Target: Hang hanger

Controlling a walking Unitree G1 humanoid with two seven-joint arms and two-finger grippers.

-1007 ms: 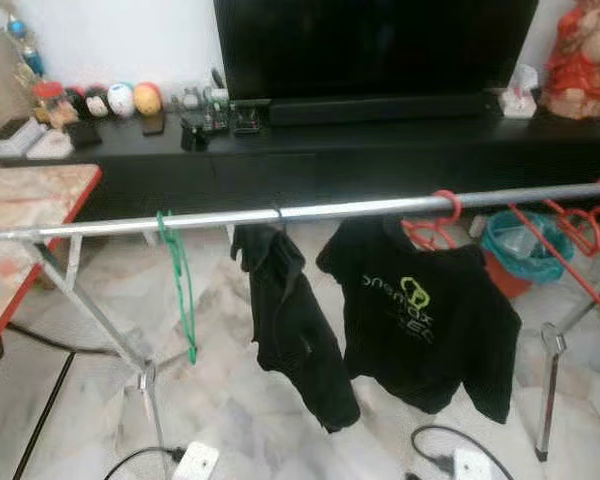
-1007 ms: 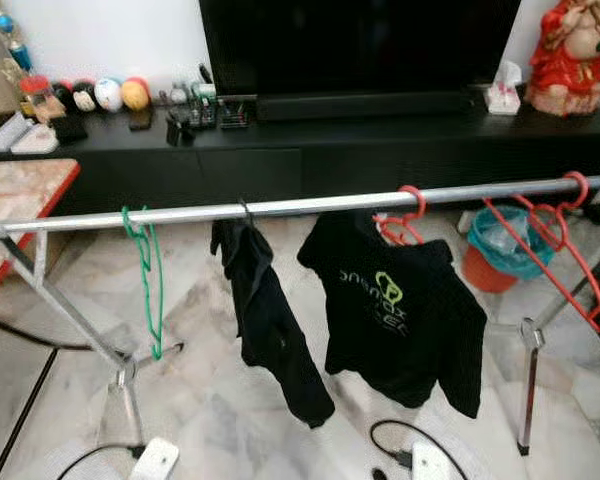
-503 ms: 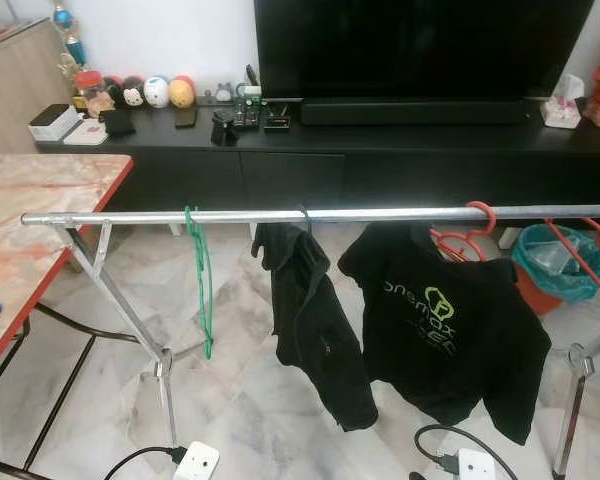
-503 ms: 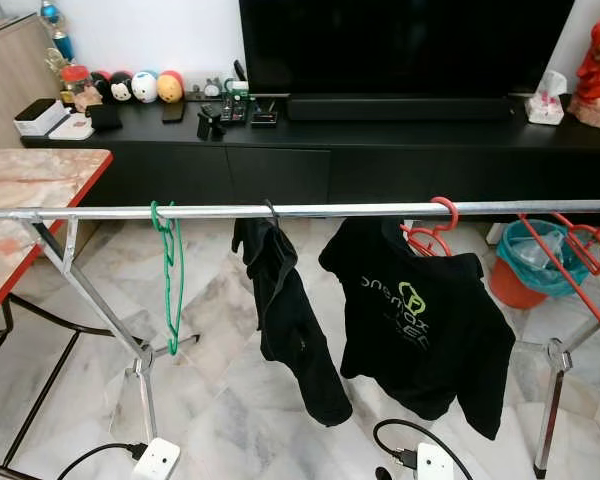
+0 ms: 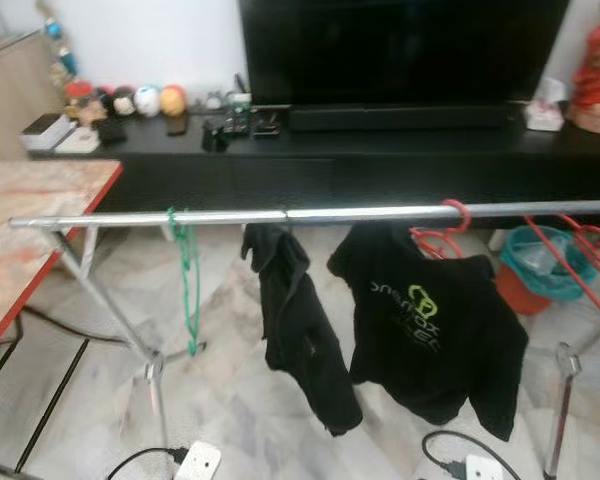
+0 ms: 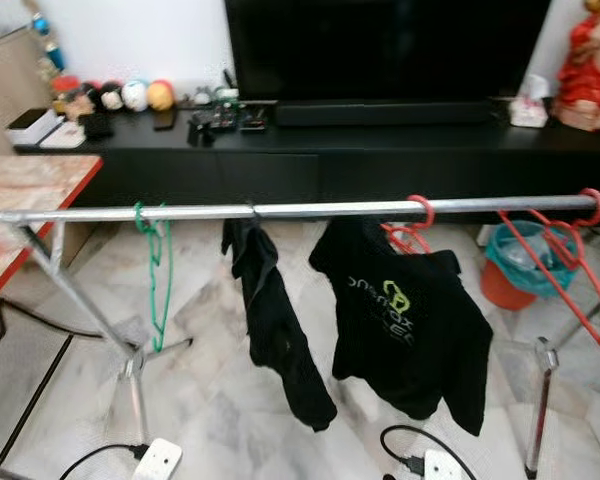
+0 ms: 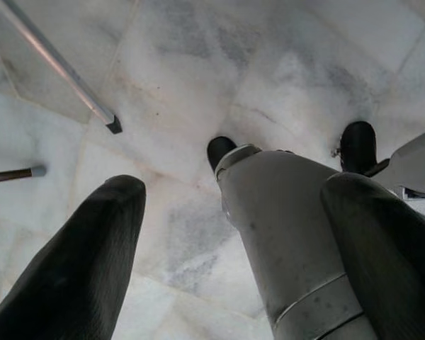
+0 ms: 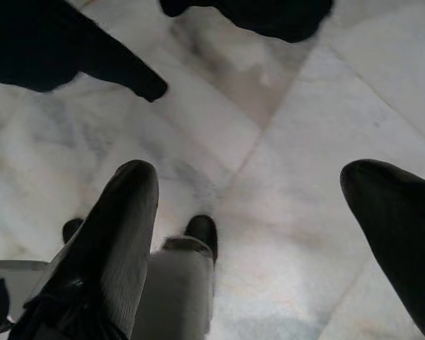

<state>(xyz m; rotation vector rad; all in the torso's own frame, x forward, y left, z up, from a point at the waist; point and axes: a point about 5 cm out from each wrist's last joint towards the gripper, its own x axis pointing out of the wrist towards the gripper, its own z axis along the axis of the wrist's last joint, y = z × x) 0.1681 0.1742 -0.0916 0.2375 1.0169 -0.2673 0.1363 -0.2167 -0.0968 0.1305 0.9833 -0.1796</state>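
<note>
A silver clothes rail (image 5: 310, 213) crosses the room in front of me. On it hang an empty green hanger (image 5: 188, 280) at the left, a black jacket (image 5: 300, 325) in the middle and a black printed T-shirt (image 5: 435, 315) on a red hanger (image 5: 450, 222). More empty red hangers (image 6: 560, 260) hang at the right end. My left gripper (image 7: 234, 234) hangs open over the marble floor, above my own leg and foot. My right gripper (image 8: 262, 227) also hangs open over the floor, with nothing between its fingers.
A red-edged marble table (image 5: 30, 230) stands at the left. Behind the rail is a black TV console (image 5: 380, 150) with a TV and small items. A teal bin (image 5: 545, 265) sits at the right. Power strips (image 5: 200, 462) and cables lie on the floor.
The camera has shifted, so the whole scene sits a little differently and is slightly blurred. The rail, clothes and hangers have not moved relative to each other.
</note>
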